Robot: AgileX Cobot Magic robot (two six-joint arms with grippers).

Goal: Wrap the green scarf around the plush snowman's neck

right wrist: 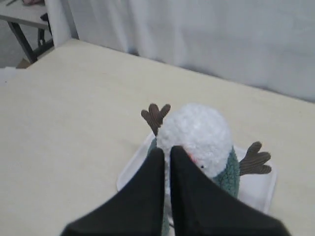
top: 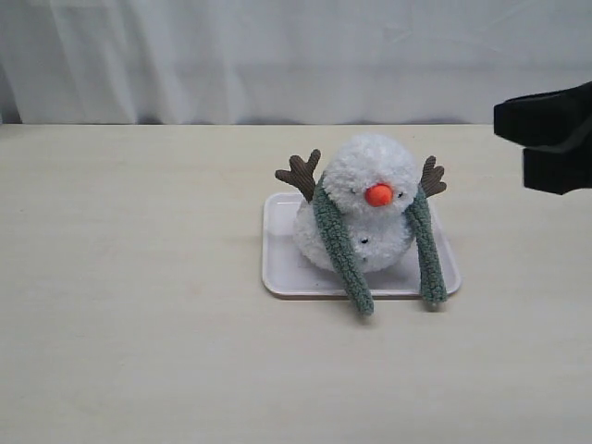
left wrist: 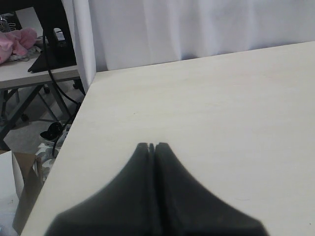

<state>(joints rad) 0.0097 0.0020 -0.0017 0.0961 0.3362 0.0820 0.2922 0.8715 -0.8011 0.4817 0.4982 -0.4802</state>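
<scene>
The plush snowman (top: pixel 370 171) sits upright on a white tray (top: pixel 277 268) in the middle of the table. The green scarf (top: pixel 340 248) lies around the back of its neck, and both ends hang down the front onto the tray, one on each side of the orange nose. My right gripper (top: pixel 518 141) hovers at the right edge, apart from the snowman. In the right wrist view this gripper (right wrist: pixel 167 150) is shut and empty above the snowman (right wrist: pixel 197 130) and scarf (right wrist: pixel 231 174). My left gripper (left wrist: pixel 152 145) is shut over bare table.
The tray (right wrist: pixel 258 184) rests on a pale wooden table with a white curtain behind it. In the left wrist view the table's edge (left wrist: pixel 74 132) drops off to a floor with cables and another table with clutter.
</scene>
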